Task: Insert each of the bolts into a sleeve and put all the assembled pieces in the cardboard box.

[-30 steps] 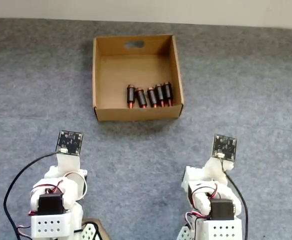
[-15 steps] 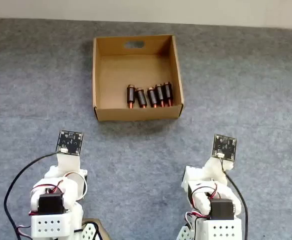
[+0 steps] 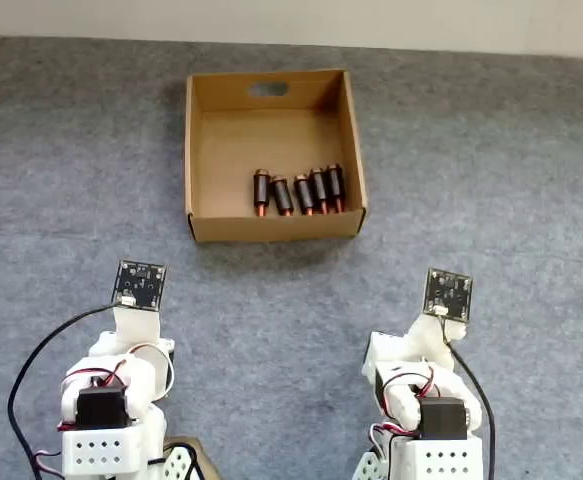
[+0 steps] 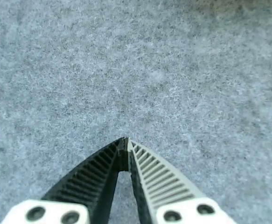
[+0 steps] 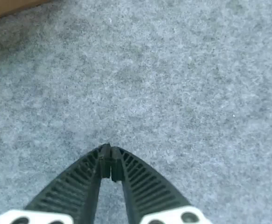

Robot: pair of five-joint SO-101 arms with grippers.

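Left wrist view: left claw [image 4: 125, 142] pinched together above carpet [image 4: 182, 70]; right claw [image 5: 107, 150] likewise.

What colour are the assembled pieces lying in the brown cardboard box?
Black sleeves with copper-coloured bolts, clearest in the high view.

Matt felt, plain cardboard, ribbed plastic.
The surface [image 3: 491, 150] is grey, fuzzy, matt cloth. The cardboard box [image 3: 226, 150] at upper centre is dull brown paperboard. The assembled pieces [image 3: 299, 191] in it look dark and matt, with shiny coppery metal ends. The left fingers [image 4: 96, 172] and right fingers [image 5: 80, 186] are ribbed matt plastic.
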